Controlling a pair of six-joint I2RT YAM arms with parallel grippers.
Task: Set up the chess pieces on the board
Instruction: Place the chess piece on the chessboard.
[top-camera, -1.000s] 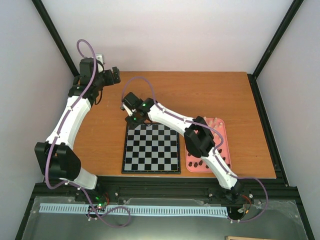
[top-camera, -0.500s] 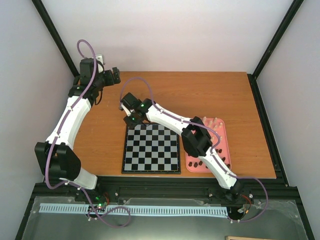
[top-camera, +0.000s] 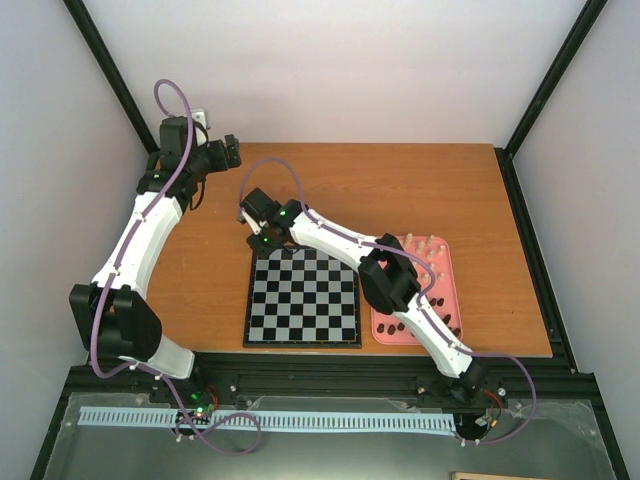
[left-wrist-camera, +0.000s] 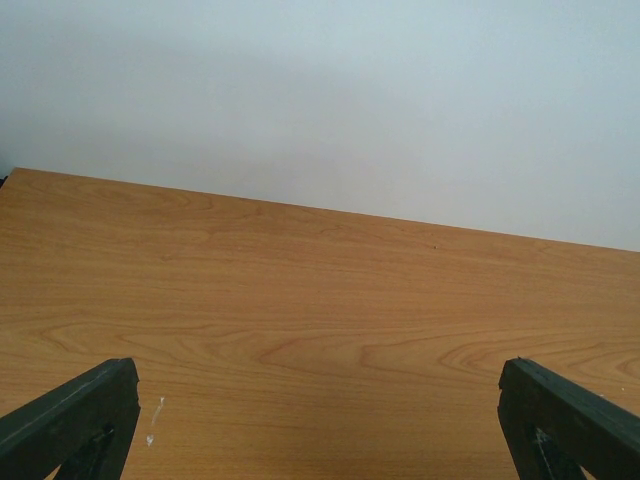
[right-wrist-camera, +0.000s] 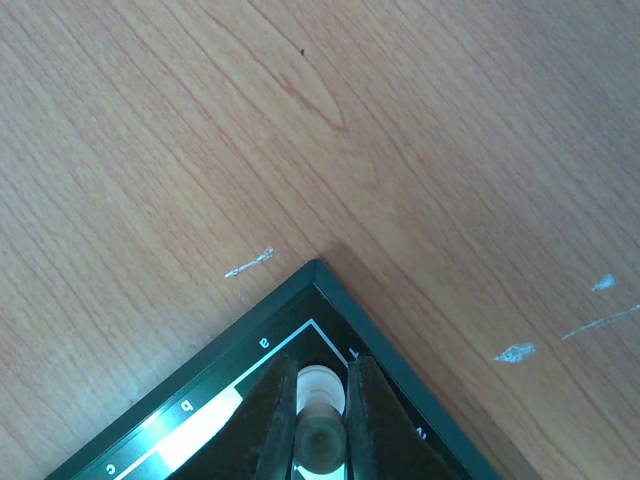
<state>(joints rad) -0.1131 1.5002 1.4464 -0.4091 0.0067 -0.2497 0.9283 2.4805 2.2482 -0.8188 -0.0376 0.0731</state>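
The right fingers are clamped on a pale chess piece over the corner square of the board, by the "a" mark. This looks like the placing step: lower it squarely, then release. The left fingers stand wide apart over the worktop, well beyond the board's far-left corner.

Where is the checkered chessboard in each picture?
Top external: chessboard sits mid-table, towards the near edge.
Left wrist: not in it; only bare table.
Right wrist: just its corner, bottom centre.
Shared landmark: the right gripper over that far-left corner, holding a pale chess piece.
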